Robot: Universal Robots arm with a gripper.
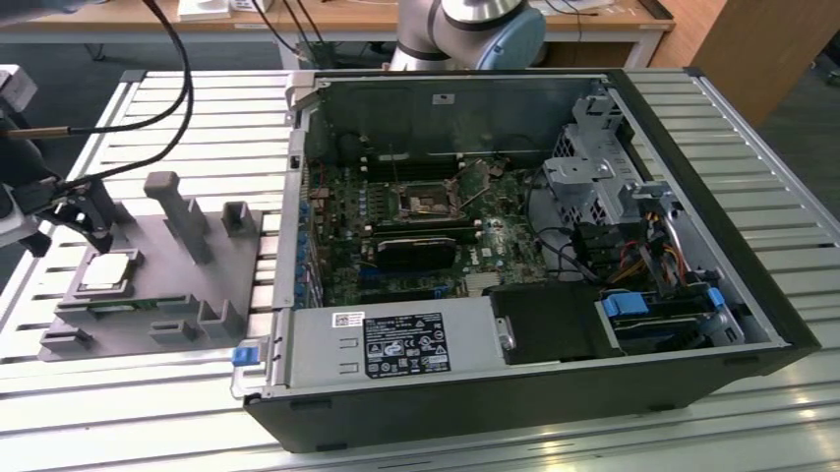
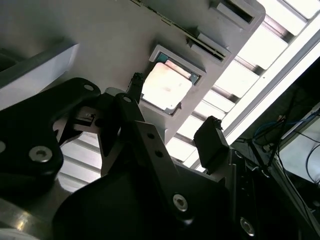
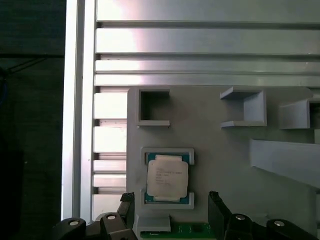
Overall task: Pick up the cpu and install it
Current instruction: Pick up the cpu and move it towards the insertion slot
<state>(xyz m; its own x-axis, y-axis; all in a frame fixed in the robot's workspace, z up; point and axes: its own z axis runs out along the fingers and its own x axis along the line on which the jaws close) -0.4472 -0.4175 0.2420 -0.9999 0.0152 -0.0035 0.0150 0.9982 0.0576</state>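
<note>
The cpu [image 1: 108, 272], a small silver square with a pale rim, lies flat in its recess on the grey tray [image 1: 171, 295] at the exterior view's left. In the first wrist view the cpu [image 3: 167, 177] sits just beyond my black fingertips [image 3: 127, 200]. My gripper [image 1: 73, 228] hangs over the tray's far-left part, close to the chip and open. In both wrist views the gripper [image 3: 171, 201] [image 2: 172, 107] has one finger on each side of the cpu [image 2: 165, 86], with no contact visible. The dark socket [image 1: 427, 202] on the motherboard has its metal frame raised.
An open computer case [image 1: 525, 246] lies on the slatted aluminium table [image 1: 157, 413], to the right of the tray in the exterior view. Upright grey posts [image 1: 177, 211] stand on the tray near the gripper. A thin green circuit strip [image 1: 112, 307] [image 3: 192, 229] lies beside the chip.
</note>
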